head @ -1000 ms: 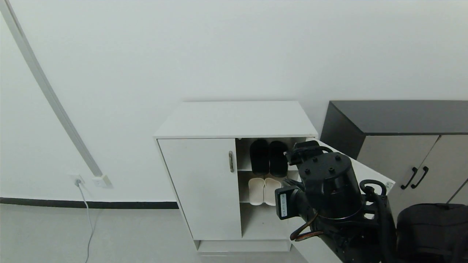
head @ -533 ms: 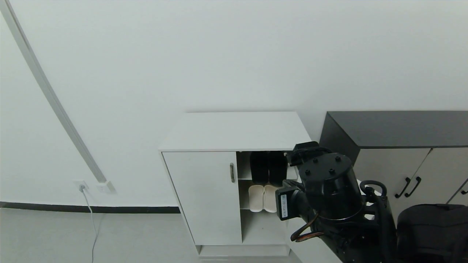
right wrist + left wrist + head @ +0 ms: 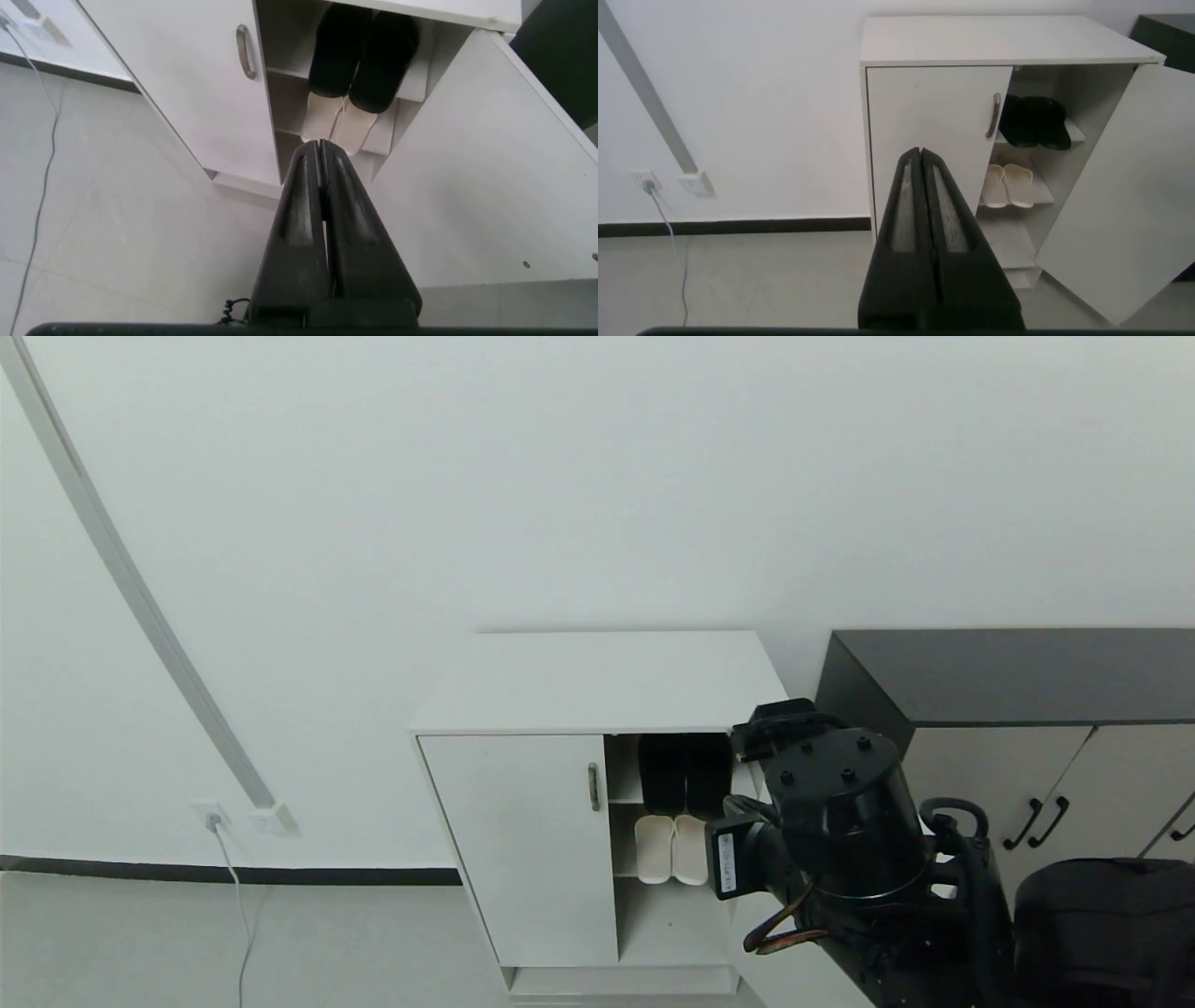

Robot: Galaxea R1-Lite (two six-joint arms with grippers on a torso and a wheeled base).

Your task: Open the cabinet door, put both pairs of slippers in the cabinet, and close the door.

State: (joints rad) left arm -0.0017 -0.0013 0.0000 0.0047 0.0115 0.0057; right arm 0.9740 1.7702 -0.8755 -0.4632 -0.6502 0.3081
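Observation:
The white cabinet (image 3: 597,681) stands against the wall, its left door (image 3: 523,845) closed. The right door (image 3: 1130,187) is swung wide open. Inside, a black pair of slippers (image 3: 684,770) rests on the upper shelf and a white pair of slippers (image 3: 670,847) on the shelf below. My left gripper (image 3: 920,154) is shut on nothing, held off in front of the closed left door. My right gripper (image 3: 320,145) is also shut and empty; it points at the open compartment, with the open door (image 3: 486,177) beside it and both pairs (image 3: 360,61) ahead.
A dark-topped cabinet (image 3: 1008,672) with black handles (image 3: 1036,821) stands just right of the white one. A wall socket with a hanging cable (image 3: 219,821) and a slanted grey conduit (image 3: 140,588) are at left. Bare grey floor (image 3: 233,943) lies left of the cabinet.
The whole head picture has shifted: the cabinet sits lower and looks smaller, so the camera moved. The slippers and the right arm keep their places; less of the open door shows.

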